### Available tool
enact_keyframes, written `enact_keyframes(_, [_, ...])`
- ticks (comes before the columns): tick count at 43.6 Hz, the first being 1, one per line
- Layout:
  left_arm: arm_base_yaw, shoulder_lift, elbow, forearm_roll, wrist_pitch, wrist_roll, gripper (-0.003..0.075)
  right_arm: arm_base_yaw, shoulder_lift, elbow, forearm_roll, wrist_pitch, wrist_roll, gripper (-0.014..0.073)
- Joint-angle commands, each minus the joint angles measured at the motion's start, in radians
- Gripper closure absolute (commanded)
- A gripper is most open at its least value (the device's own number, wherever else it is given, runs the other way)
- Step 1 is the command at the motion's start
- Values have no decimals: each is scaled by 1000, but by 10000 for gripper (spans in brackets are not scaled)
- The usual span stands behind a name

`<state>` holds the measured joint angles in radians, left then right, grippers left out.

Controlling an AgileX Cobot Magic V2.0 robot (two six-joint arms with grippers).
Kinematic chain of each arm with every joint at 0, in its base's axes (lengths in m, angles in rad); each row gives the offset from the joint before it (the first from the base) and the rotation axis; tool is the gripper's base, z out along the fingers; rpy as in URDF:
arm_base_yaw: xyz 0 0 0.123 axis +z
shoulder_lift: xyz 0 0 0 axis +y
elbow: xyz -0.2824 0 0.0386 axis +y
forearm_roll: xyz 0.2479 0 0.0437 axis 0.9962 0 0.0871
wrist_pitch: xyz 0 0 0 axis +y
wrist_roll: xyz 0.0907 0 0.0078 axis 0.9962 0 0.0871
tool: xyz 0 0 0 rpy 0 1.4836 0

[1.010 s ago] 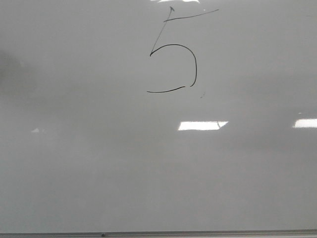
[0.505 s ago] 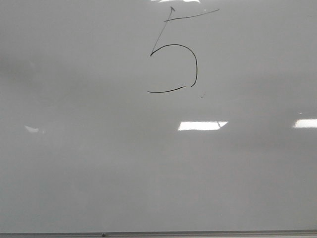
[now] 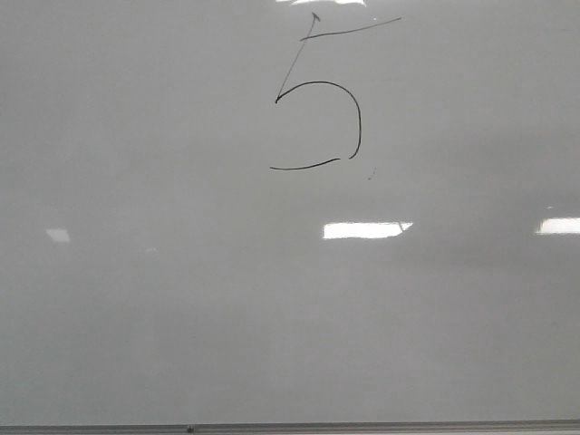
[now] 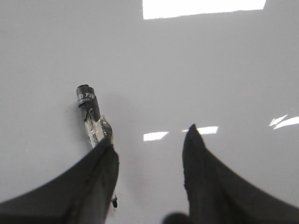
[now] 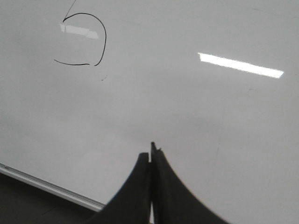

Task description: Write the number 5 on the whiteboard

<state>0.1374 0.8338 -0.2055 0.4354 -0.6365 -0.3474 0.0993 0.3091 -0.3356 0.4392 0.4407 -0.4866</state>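
The whiteboard [image 3: 181, 317] fills the front view, glossy and pale grey, with bright rectangular light patches on it and a thin metal edge along the near side. The number 5 [image 3: 317, 95] stands in thin black line toward the far side of the board, a little right of the middle — a slanted stem, a rounded belly curling back to the left at its foot, and a separate top stroke crossing the stem's upper end. A tiny dark speck [image 3: 369, 175] sits just beside the belly's lower right. Neither arm shows in the front view. In the left wrist view the left tool [image 4: 152, 147] hangs over the bare board with its two dark fingers spread well apart; a marker [image 4: 91, 116] with a black cap and a clear, taped-looking body lies along the outside of one finger [image 4: 100, 177], not between the two. In the right wrist view the right tool [image 5: 152, 156] has its fingers pressed flat together with nothing between them, near the board's metal edge, and the belly of the 5 shows well apart from it.
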Motion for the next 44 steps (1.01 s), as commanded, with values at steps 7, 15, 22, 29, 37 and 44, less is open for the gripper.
enact_keyframes(7, [-8, -229, 69, -28, -14, -65, 734, -7, 5, -27, 18, -94, -2, 656])
enact_keyframes(15, [-8, -347, 75, -28, 117, -113, 741, -7, 4, -29, 32, -100, -2, 656])
enact_keyframes(22, [-8, -375, 75, -28, 132, -113, 741, -7, 4, -29, 43, -107, -2, 656])
enact_keyframes(29, [-8, -375, 75, -28, 130, -113, 741, -7, 4, -29, 43, -109, -2, 656])
enact_keyframes(37, [-8, -375, 75, -28, 132, -113, 741, -7, 4, -29, 43, -107, -2, 656])
enact_keyframes(44, [-20, -375, 75, -28, 132, -113, 741, -7, 4, -29, 43, -106, -2, 656])
